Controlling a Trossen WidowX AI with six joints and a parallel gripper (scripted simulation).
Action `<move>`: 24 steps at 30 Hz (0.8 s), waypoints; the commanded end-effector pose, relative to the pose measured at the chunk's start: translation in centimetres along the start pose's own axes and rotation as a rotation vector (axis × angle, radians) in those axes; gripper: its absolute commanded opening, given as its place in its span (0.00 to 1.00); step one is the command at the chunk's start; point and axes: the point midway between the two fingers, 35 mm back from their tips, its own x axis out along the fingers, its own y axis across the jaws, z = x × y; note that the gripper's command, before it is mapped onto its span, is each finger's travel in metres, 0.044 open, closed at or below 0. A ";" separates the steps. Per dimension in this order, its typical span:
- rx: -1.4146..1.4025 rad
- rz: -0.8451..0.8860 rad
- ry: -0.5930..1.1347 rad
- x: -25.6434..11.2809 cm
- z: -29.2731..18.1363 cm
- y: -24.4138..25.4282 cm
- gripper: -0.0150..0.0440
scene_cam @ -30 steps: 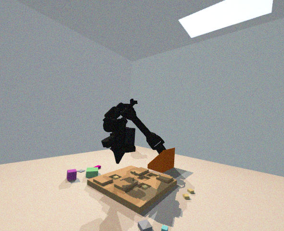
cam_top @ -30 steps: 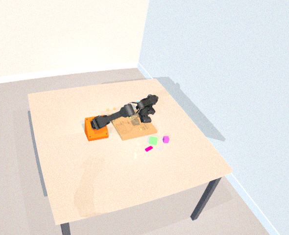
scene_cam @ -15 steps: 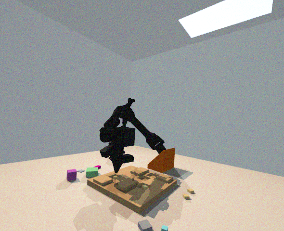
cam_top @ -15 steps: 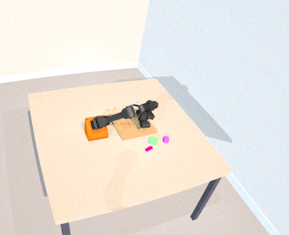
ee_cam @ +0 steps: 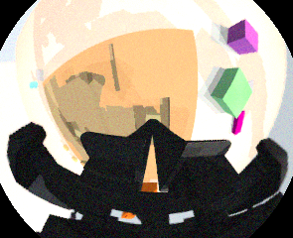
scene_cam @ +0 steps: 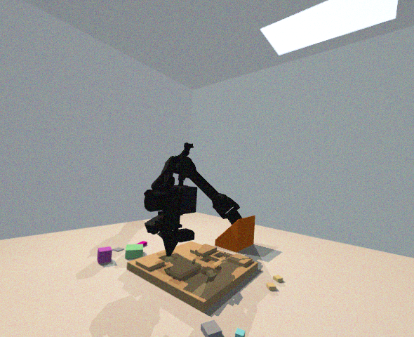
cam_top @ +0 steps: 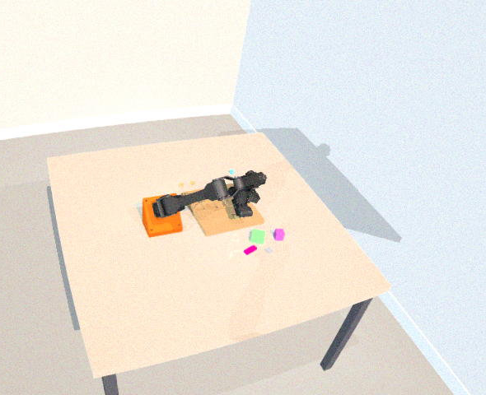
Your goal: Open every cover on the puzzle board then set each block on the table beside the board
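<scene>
The wooden puzzle board [cam_top: 213, 227] [scene_cam: 204, 305] [ee_cam: 156, 55] lies on the table, partly shadowed by the arm. Raised cover slabs show on it in the exterior view: one at the left corner [scene_cam: 150, 263], a shadowed one near the middle [scene_cam: 182, 268] and one at the back [scene_cam: 205, 249]. A small yellowish block [scene_cam: 210, 272] appears to sit in a shadowed well. My gripper [scene_cam: 168, 255] [ee_cam: 152, 122] is shut and empty, pointing down with its tips at or just above the well beside the left cover. The tips partly hide that well; contact cannot be told.
Two small yellow blocks [cam_top: 181, 184] [scene_cam: 278, 278] lie off the board. A green block [cam_top: 258, 236] [scene_cam: 134, 251] [ee_cam: 231, 91], purple cube [cam_top: 279, 234] [scene_cam: 104, 255] [ee_cam: 242, 37] and magenta bar [cam_top: 250, 249] [ee_cam: 238, 122] lie beyond another edge. Grey [scene_cam: 211, 328] and cyan [scene_cam: 240, 332] pieces lie opposite.
</scene>
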 end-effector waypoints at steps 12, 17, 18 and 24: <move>-0.009 -0.006 0.009 0.7 -0.2 -0.1 0.25; -0.008 -0.006 0.009 0.8 0.2 0.1 0.25; -0.008 -0.006 0.009 0.8 0.3 0.1 0.25; -0.008 -0.006 0.008 0.9 0.9 0.4 0.25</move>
